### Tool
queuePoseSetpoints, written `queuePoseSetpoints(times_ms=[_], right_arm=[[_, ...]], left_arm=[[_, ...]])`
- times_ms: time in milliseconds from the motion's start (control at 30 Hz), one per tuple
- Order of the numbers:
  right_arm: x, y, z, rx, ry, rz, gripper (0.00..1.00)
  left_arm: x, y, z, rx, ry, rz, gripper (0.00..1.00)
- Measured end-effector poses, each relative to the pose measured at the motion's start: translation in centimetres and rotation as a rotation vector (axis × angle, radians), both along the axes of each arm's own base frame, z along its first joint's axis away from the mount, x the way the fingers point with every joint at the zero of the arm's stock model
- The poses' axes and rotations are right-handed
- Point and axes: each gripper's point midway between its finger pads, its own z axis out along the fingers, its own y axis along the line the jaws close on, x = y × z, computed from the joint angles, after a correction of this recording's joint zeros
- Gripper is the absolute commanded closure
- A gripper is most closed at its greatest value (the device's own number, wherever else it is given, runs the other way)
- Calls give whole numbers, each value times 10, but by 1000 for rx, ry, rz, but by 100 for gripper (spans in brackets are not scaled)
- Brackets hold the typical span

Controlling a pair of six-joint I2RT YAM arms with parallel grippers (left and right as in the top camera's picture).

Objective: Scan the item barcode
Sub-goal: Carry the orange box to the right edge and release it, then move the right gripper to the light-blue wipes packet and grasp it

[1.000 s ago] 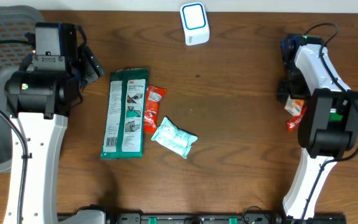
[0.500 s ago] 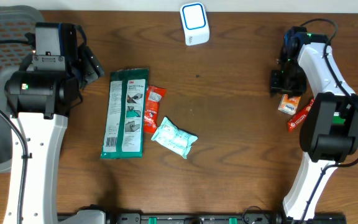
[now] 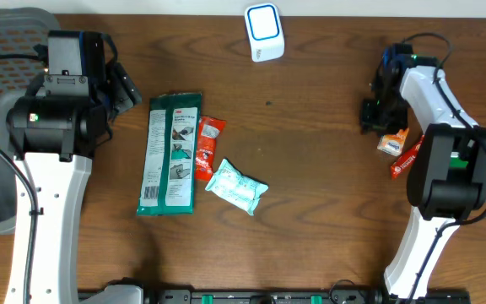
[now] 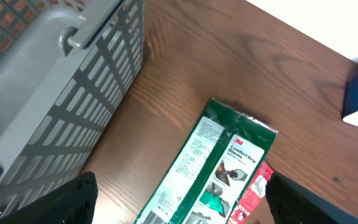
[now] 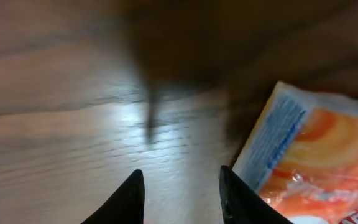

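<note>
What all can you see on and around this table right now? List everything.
scanner: one, white and blue, far edge of the table, centre
glove pack: one, green, left of centre
red sachet: one, red, against the glove pack's right side
pouch: one, pale teal, nearer than the red sachet
orange packet: one, orange and white, right side
red wrapper: one, red, partly under the right arm
basket: one, grey, far left
table: one, brown wood
left claw: one, black, open, empty, left of the glove pack
right claw: one, black, open, empty, beside the orange packet
</note>
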Motion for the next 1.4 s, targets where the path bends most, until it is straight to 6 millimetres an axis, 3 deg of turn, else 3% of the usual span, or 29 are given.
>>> queuePoseSetpoints(times_ms=[133,367,433,567,733,900,933,1033,1133,1300,1400], right_arm=[[-15,-10,-8,-57,52,2,64],[-24,-26,-4,-96,85,-30,46],[-25,-22,0,-64,94,-18,41],[-20,-6,20,-1,92,35,40],[-12,33,69,92,3,144,33],[-15,86,129,175,-150,316,2],[-17,97,139,187,-179,352,1],[-25,129,163,243,-237,442,1],[-34,157,168,324,-239,495,1],[-53,200,166,407,-209,591,22],[-68,221,156,431,-174,646,28]], left_arm=[[0,0,0,0,0,0,13],[0,0,0,0,0,0,13],[0,0,0,0,0,0,14],[0,0,0,0,0,0,13],[0,0,0,0,0,0,13],[0,0,0,0,0,0,13],[0,0,0,0,0,0,13],[0,0,0,0,0,0,13],[0,0,0,0,0,0,13],[0,0,0,0,0,0,13],[0,0,0,0,0,0,13]])
